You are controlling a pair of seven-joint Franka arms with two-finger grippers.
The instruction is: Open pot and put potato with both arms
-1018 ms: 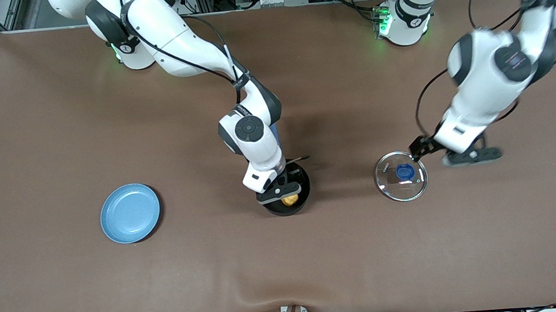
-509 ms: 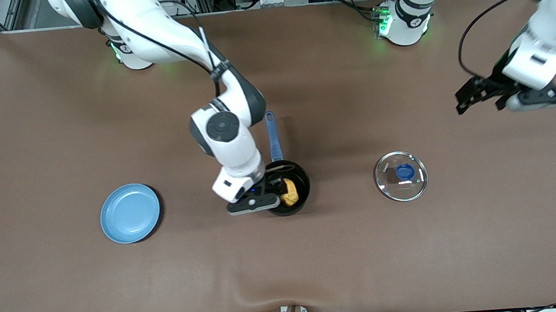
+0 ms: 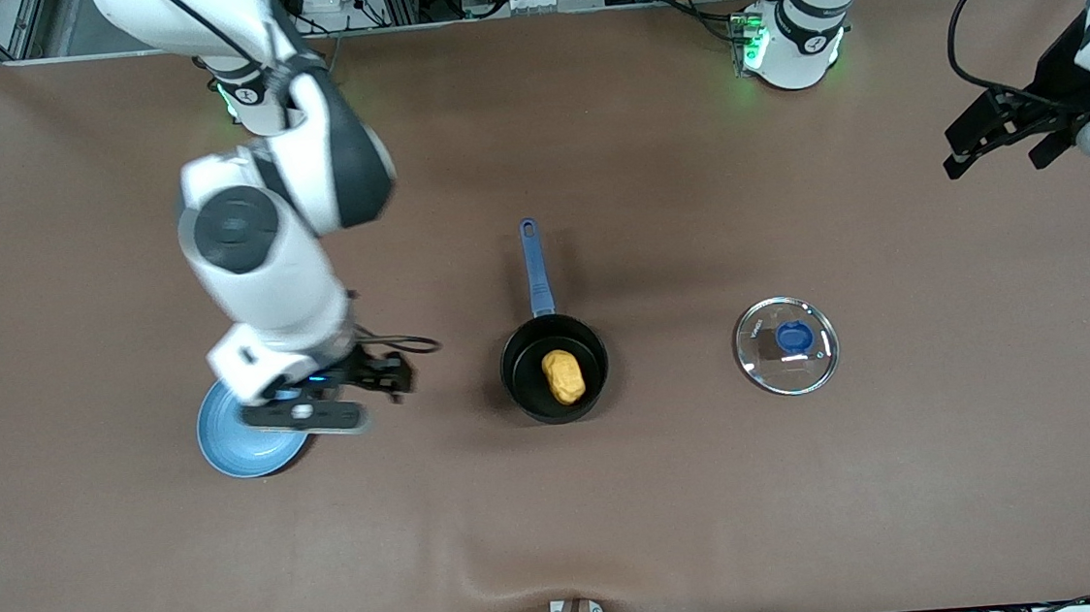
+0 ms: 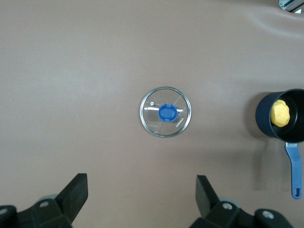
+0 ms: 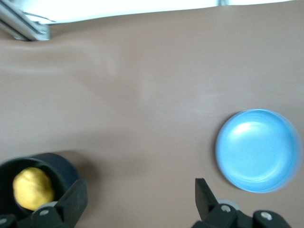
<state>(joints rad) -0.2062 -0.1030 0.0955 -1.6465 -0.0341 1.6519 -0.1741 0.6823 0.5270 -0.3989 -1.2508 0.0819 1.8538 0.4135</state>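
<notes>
The black pot (image 3: 522, 364) with its blue handle (image 3: 532, 268) stands uncovered mid-table. The yellow potato (image 3: 563, 377) lies inside it. My right gripper (image 3: 393, 376) is open and empty, up over the table between the blue plate and the pot. Its wrist view shows the pot (image 5: 52, 164) with the potato (image 5: 32, 187) in it. My left gripper (image 3: 991, 164) is open and empty, raised over the left arm's end of the table. Its wrist view shows the pot (image 4: 266, 116), the potato (image 4: 279, 114) and the lid (image 4: 178, 121).
The glass lid with a blue knob (image 3: 766, 366) lies flat on the table beside the pot, toward the left arm's end. A blue plate (image 3: 236, 452) lies toward the right arm's end, partly hidden under the right hand; it also shows in the right wrist view (image 5: 259, 150).
The right gripper let the potato go into the pot and moved away toward the blue plate. The left gripper rose from beside the lid and swung toward its end of the table.
</notes>
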